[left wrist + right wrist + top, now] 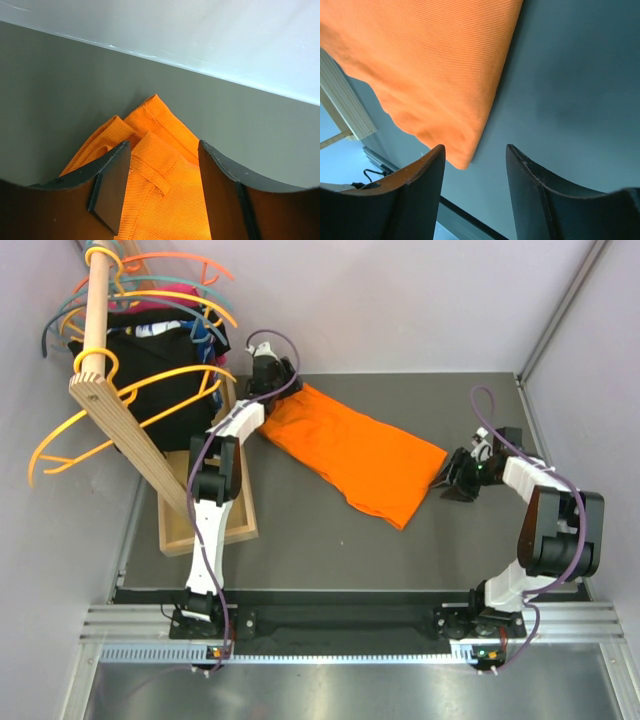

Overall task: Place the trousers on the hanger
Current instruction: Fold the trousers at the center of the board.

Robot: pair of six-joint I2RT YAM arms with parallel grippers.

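The left gripper sits open over the trousers (right gripper open too); next, pinch and lift to the hanger

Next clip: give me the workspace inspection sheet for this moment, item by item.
Surface: dark grey table, flat and matte.
Job's things: orange trousers folded, lying diagonally on the table; amber-yellow hanger hanging on the wooden rod, not yet used.
Clutter: black garments and other coloured hangers on the same rod; wooden tray at the table's left.
Grippers: left gripper open over the waistband end; right gripper open over bare table, beside the leg-end corner.
Cables: a purple cable loop on each arm, none lying on the trousers.
Surroundings: pale walls; metal rail at the near edge.
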